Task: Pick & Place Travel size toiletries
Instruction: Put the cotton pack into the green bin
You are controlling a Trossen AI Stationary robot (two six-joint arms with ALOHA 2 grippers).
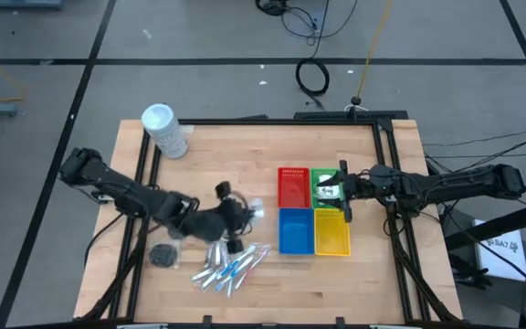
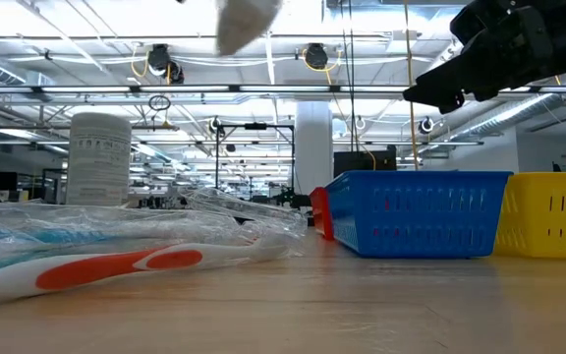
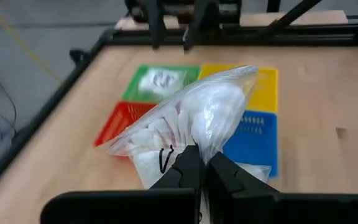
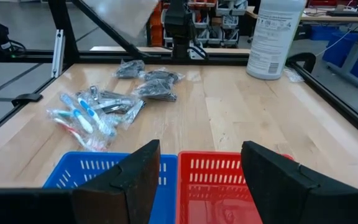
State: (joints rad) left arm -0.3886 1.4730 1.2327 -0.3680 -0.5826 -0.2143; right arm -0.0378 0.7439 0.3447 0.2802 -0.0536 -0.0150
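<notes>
My left gripper is shut on a clear bag of white packets, held above the table's middle, left of the trays. That bag shows at the low view's top edge. Clear-wrapped toothbrush sticks lie flat near the near edge. Dark grey bundles lie on the wood to their left. My right gripper is open and hovers over the green tray, where a white packet lies. My left gripper pinches the clear bag between its two shut fingers at the bag's near edge. The fingers come roughly level from the table's left. The bag stands out beyond the fingertips, lifted clear of the table, with the white packets bunched inside it.
Red, green, blue and yellow trays sit in a square right of centre. A tall white tub stands at the far left corner. Bare wood lies between the trays and the toiletries.
</notes>
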